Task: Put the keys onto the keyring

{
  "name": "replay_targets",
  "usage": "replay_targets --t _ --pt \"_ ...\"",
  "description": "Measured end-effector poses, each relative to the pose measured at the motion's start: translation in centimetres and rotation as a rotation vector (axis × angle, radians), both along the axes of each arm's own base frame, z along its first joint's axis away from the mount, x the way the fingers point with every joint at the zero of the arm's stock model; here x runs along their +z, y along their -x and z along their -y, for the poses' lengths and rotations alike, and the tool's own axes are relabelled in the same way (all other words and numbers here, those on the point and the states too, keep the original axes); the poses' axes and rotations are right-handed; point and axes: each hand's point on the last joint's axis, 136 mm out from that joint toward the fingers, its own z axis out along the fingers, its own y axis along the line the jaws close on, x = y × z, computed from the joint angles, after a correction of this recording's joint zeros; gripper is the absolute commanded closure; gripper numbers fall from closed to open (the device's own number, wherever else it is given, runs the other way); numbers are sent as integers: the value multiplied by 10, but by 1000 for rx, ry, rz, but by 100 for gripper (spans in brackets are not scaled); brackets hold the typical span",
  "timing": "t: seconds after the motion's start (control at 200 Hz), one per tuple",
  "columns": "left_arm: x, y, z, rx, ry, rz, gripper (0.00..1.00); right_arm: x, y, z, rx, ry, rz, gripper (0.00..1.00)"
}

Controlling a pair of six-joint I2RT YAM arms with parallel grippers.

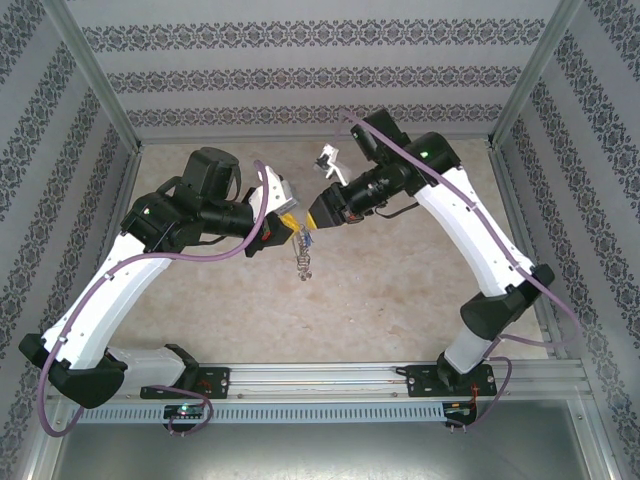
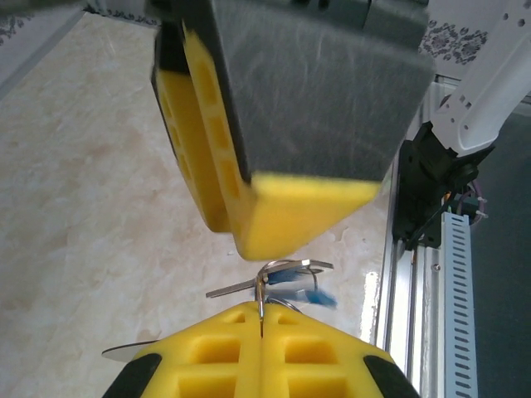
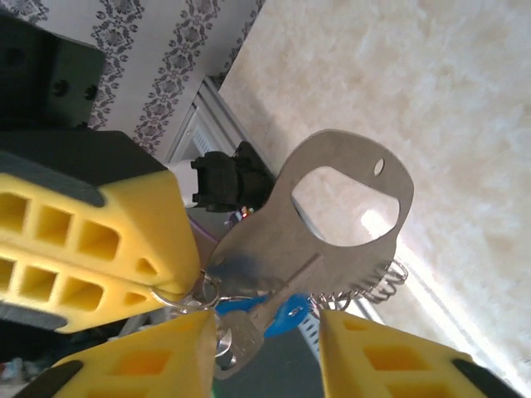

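Observation:
My left gripper [image 1: 293, 232] is above the middle of the table, shut on a thin wire ring [image 2: 264, 286] of the keyring [image 1: 303, 262], which dangles below it. In the right wrist view the keyring is a flat grey plate [image 3: 332, 224] with an oval opening and a row of small wire loops [image 3: 369, 288] along one edge. The key with the blue head [image 3: 286, 315] hangs beside it, half behind a plain silver key [image 3: 249, 332]. My right gripper [image 3: 264, 325] faces the left one, open, its yellow fingers either side of both keys.
The beige marbled table top [image 1: 400, 290] lies below both arms. An aluminium rail [image 1: 350, 378] runs along the near edge. Patterned walls and metal frame posts [image 1: 100, 75] close in the back and sides.

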Motion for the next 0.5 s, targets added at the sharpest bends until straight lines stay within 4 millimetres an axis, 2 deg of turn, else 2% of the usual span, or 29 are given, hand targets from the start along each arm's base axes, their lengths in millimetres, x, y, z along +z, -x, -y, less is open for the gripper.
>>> replay_targets --t 0.105,0.24,0.39,0.505 --pt "3 2 3 -15 17 -1 100 21 3 9 -6 -32 116 49" --pt "16 4 6 -26 68 -8 100 59 14 18 2 -118 307 45" --pt "50 4 9 -36 179 0 100 98 29 29 9 -214 497 41" --pt "79 5 10 -50 276 7 100 119 34 34 8 -262 603 40"
